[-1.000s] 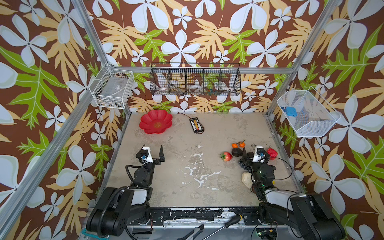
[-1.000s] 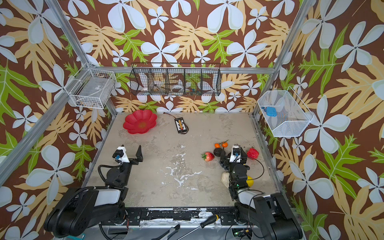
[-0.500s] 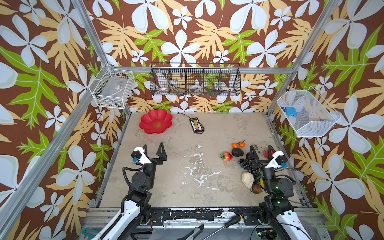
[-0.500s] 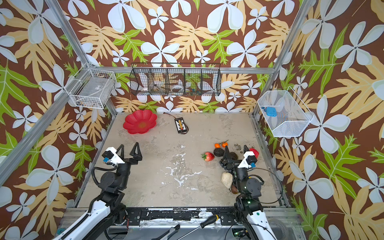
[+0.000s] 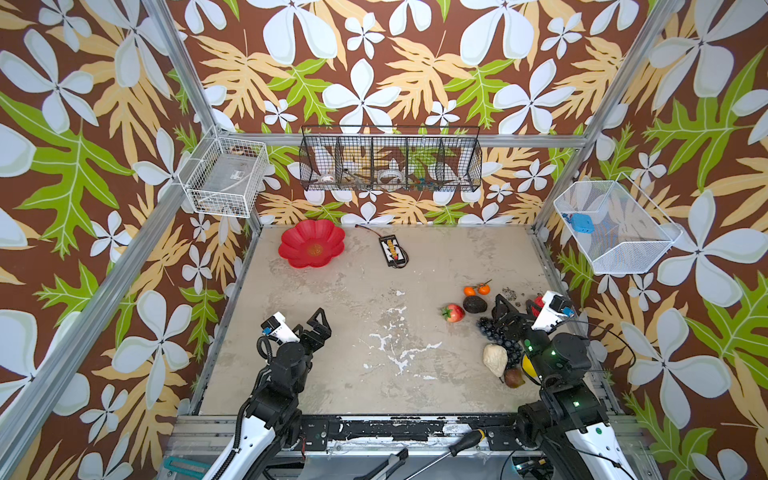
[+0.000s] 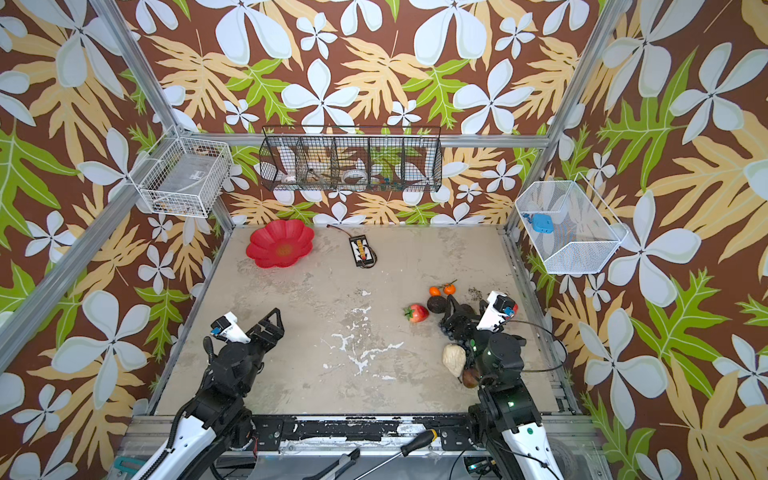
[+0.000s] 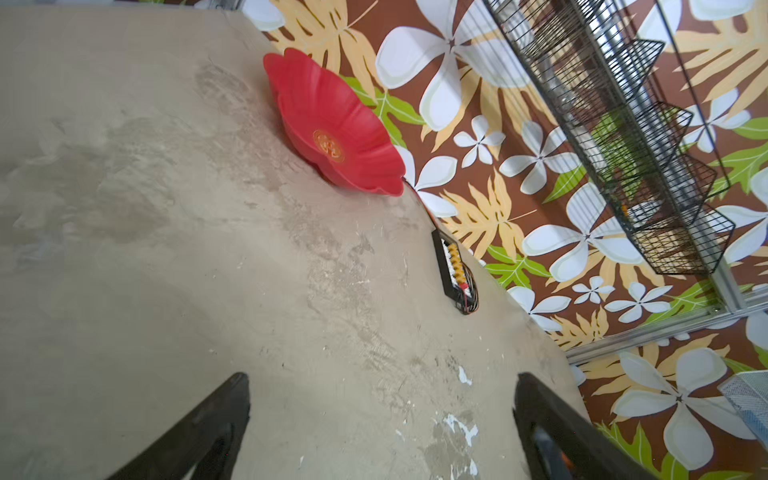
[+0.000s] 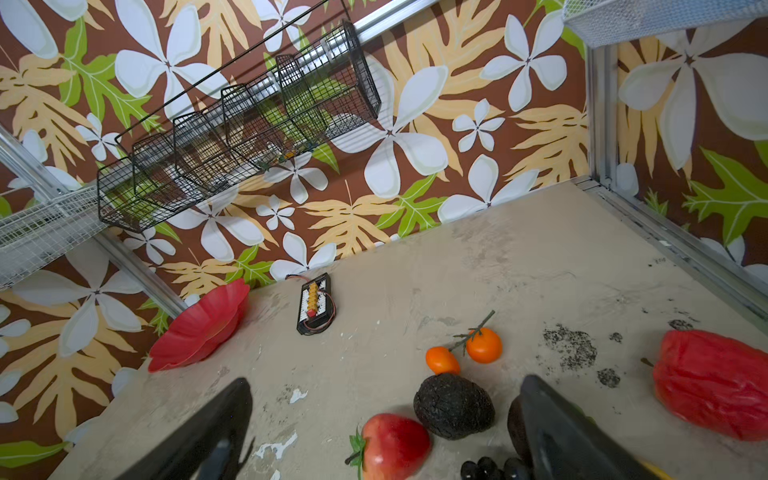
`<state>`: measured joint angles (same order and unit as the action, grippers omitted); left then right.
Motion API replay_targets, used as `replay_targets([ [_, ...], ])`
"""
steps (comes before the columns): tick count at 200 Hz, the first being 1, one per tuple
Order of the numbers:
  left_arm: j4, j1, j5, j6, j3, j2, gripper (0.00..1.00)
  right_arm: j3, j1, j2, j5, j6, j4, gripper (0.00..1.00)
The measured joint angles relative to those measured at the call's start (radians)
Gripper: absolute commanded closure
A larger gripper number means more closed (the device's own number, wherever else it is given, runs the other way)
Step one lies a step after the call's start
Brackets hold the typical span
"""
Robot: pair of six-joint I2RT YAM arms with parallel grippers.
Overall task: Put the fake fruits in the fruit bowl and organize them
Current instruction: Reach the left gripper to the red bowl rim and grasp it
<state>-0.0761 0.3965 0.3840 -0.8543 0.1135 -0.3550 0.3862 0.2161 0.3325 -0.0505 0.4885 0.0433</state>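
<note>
The fruit bowl (image 5: 311, 248) (image 6: 279, 249) (image 7: 332, 124) (image 8: 199, 328), a red flower-shaped dish, sits empty at the far left of the table. The fake fruits lie in a loose group at the right: strawberry (image 5: 454, 313) (image 8: 392, 446), avocado (image 5: 475, 304) (image 8: 453, 407), two oranges (image 5: 476, 289) (image 8: 484, 345), grape bunch (image 5: 488, 326), beige pear-shaped piece (image 5: 495, 359), lemon (image 5: 525, 365) and red pepper (image 8: 715, 382), the last two partly hidden in both top views. My right gripper (image 5: 515, 309) (image 8: 385, 386) hangs open above the grapes, holding nothing. My left gripper (image 5: 313, 328) (image 7: 382, 415) is open over bare table at the near left.
A small black device with a cable (image 5: 392, 251) (image 7: 455, 270) lies right of the bowl. A small brown piece (image 5: 514, 378) lies near the pear. Wire baskets hang on the back wall (image 5: 390, 160), the left wall (image 5: 224, 183) and the right wall (image 5: 615, 232). Metal rails edge the table.
The right gripper has risen and the left one has come down. The right wrist has turned, uncovering some of the fruits. Both grippers stay open; fruits and bowl have not moved.
</note>
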Motion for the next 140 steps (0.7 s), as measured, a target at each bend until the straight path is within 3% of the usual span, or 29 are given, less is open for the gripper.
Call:
replay_targets([
  [21, -0.009, -0.001, -0.031, 0.028, 0.056, -0.093, 0.00, 0.006, 0.000, 0.016, 0.000, -0.012, 0.019, 0.00],
  [49, -0.035, -0.001, -0.082, 0.076, 0.220, -0.373, 0.00, -0.011, 0.000, 0.055, 0.000, -0.019, 0.032, 0.01],
  [72, 0.043, -0.001, -0.071, 0.130, 0.491, -0.726, 0.00, -0.027, 0.000, 0.095, -0.007, -0.023, 0.031, 0.00],
  [98, 0.155, -0.001, -0.022, 0.212, 0.786, -1.028, 0.00, -0.045, 0.000, 0.105, -0.032, -0.034, 0.026, 0.00],
  [140, 0.334, -0.001, 0.087, 0.358, 1.148, -1.308, 0.00, -0.101, -0.001, 0.026, -0.035, -0.033, 0.023, 0.00],
])
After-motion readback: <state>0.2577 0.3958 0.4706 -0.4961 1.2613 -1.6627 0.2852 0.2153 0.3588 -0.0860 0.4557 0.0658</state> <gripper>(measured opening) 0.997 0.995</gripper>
